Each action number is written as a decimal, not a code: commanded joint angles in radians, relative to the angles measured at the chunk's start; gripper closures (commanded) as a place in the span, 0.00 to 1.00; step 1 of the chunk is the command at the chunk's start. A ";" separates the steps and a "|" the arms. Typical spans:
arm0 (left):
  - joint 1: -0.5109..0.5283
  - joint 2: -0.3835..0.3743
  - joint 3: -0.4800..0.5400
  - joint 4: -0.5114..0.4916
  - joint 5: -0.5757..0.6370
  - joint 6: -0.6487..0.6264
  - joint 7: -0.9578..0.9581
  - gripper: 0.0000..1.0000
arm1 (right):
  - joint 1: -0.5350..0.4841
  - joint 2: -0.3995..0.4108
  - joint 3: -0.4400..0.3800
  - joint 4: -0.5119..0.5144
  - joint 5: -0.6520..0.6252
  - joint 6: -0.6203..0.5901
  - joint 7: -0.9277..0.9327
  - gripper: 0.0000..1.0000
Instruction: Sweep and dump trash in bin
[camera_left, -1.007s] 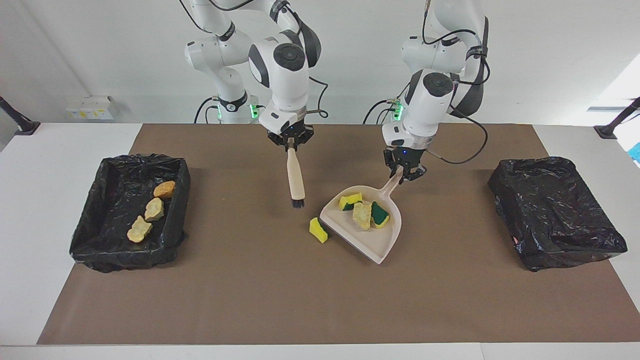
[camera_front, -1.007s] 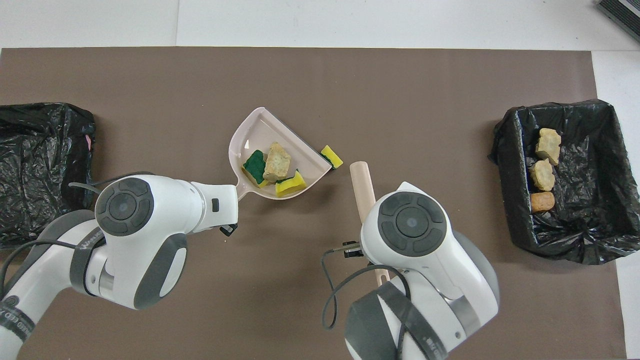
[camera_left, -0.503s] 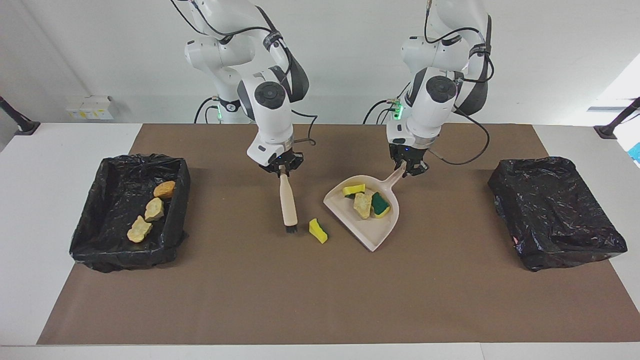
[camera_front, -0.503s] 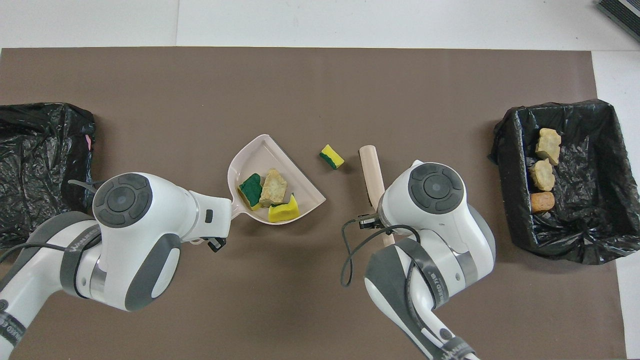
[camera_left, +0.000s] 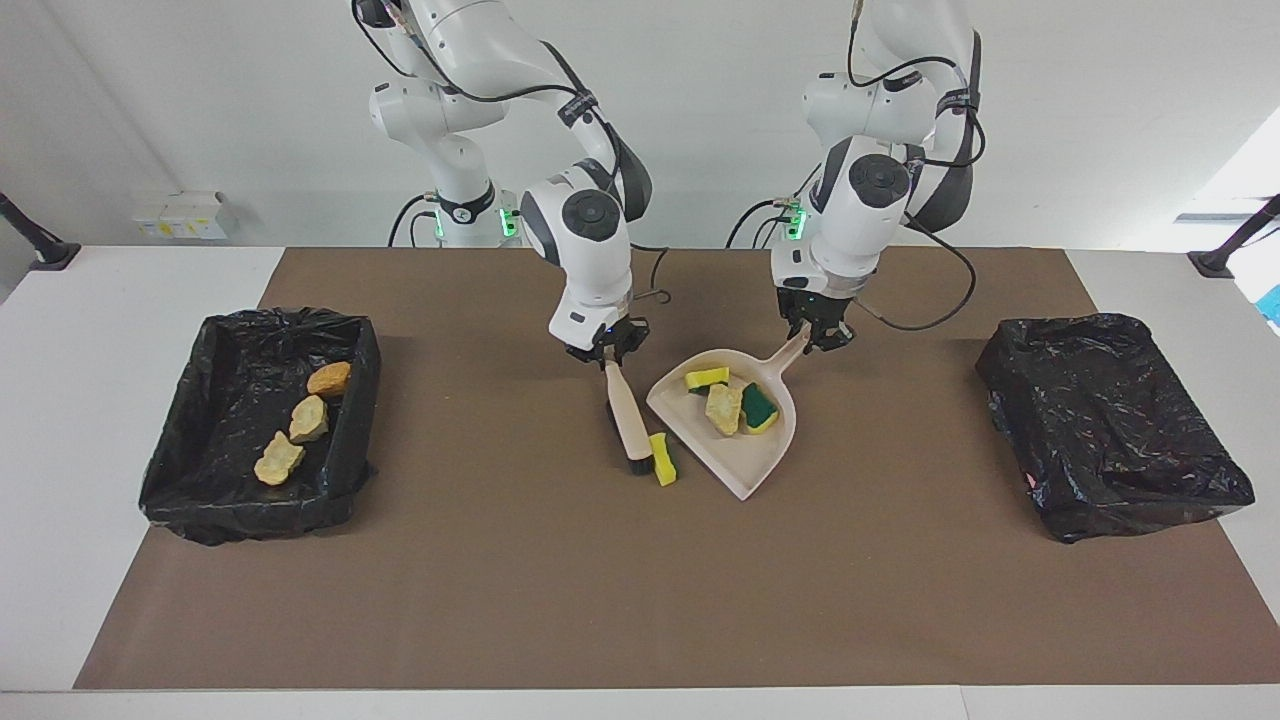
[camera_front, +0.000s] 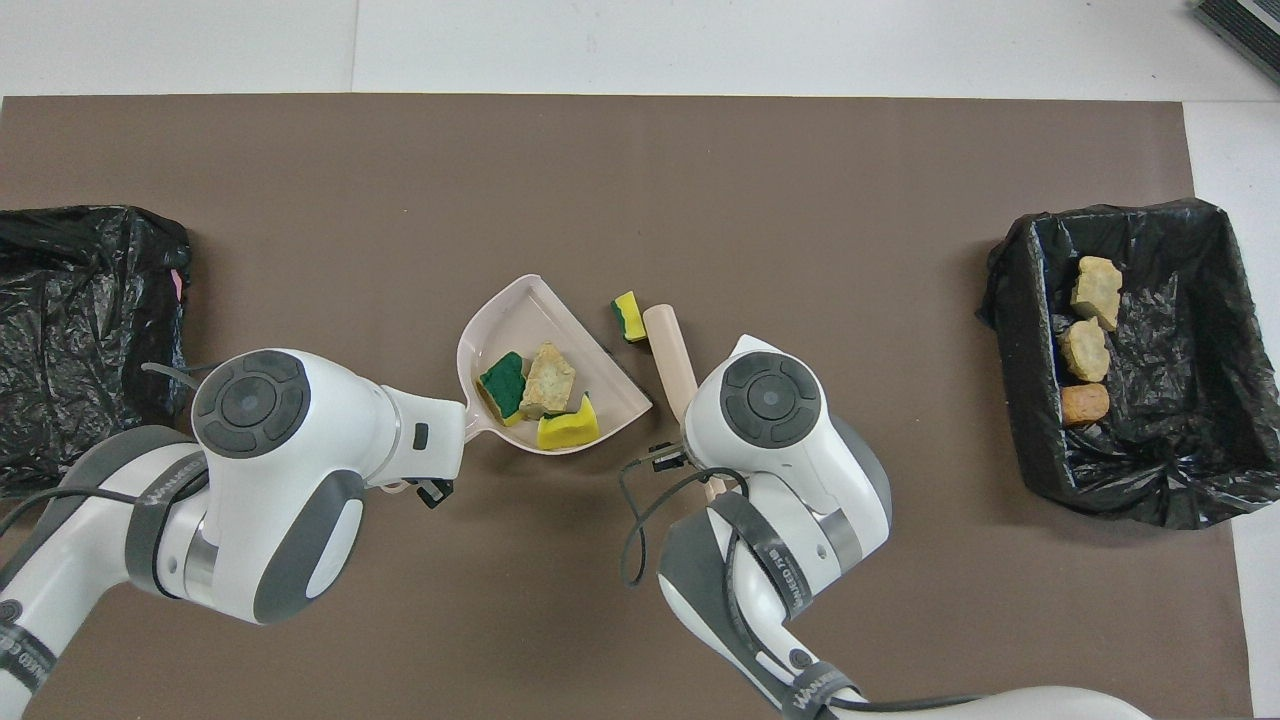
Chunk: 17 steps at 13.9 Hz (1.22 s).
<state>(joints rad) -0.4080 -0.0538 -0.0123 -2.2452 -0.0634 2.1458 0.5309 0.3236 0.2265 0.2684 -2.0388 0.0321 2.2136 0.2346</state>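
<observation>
My left gripper (camera_left: 818, 338) is shut on the handle of the beige dustpan (camera_left: 745, 460) (camera_front: 520, 315), which rests on the mat. Two yellow-and-green sponge pieces and a tan lump of trash (camera_left: 724, 408) (camera_front: 547, 379) lie in the pan. My right gripper (camera_left: 606, 358) is shut on the beige brush (camera_left: 626, 415) (camera_front: 671, 348). The brush's dark bristles touch a loose sponge piece (camera_left: 662, 459) (camera_front: 628, 316) just outside the pan's open edge. A black-lined bin (camera_left: 345, 440) (camera_front: 1020, 400) at the right arm's end holds three tan-orange lumps (camera_left: 307, 419) (camera_front: 1086, 348).
A second black-bagged bin (camera_left: 1110, 425) (camera_front: 85, 320) sits at the left arm's end of the table. The brown mat (camera_left: 640, 600) covers most of the tabletop, with white table at both ends.
The dustpan has pulled back toward the robots and the brush has come down. The brush then swept toward the pan, pushing the loose sponge piece up to the pan's open edge.
</observation>
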 joint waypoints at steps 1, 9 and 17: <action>0.014 -0.023 -0.002 -0.024 -0.004 0.040 -0.002 1.00 | -0.012 0.004 0.023 0.017 0.121 -0.005 -0.174 1.00; 0.015 -0.012 -0.002 -0.022 -0.010 0.135 -0.044 1.00 | -0.011 -0.122 0.020 0.060 0.125 -0.204 -0.091 1.00; 0.014 0.000 -0.002 -0.024 -0.085 0.229 -0.098 1.00 | -0.074 -0.090 0.020 0.069 -0.031 -0.144 -0.084 1.00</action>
<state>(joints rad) -0.3987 -0.0403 -0.0113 -2.2480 -0.1217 2.3358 0.4389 0.2575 0.1350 0.2747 -1.9724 0.0110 2.0618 0.1426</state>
